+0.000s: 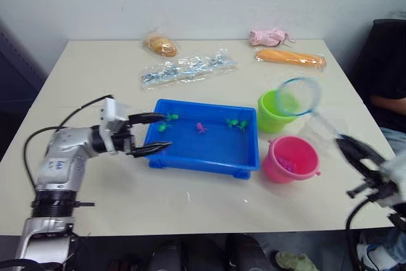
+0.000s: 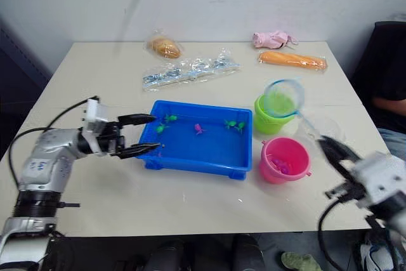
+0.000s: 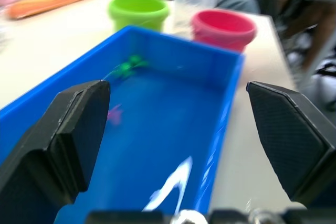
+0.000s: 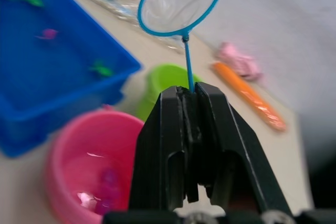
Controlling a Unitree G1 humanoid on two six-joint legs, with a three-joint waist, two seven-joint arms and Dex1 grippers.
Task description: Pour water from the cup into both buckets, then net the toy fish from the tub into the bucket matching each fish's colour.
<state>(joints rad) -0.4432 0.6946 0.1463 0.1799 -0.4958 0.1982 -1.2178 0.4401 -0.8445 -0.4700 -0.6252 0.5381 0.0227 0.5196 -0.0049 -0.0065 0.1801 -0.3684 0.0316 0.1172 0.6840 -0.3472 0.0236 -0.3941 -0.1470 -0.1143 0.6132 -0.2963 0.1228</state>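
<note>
The blue tub [image 1: 209, 150] sits mid-table holding water and several tiny fish, green ones [image 1: 236, 122] and a pink one [image 1: 201, 127]. To its right stand the lime green bucket [image 1: 271, 117] and the pink bucket [image 1: 290, 158], which has small pink things in its water. The clear cup [image 3: 194, 1] stands to the right of the buckets. My right gripper [image 4: 190, 95] is shut on the thin handle of the net [image 1: 298, 96], whose blue hoop hangs just above the green bucket; its mesh looks empty. My left gripper [image 1: 166, 132] is open at the tub's left end, its fingers [image 3: 68, 129] well above the rim.
Along the table's far side lie a bagged bun [image 1: 160, 45], a clear plastic packet [image 1: 185, 69], an orange packet [image 1: 290, 58] and a pink bundle [image 1: 269, 36]. A person in dark clothes [image 1: 387, 74] sits at the right edge.
</note>
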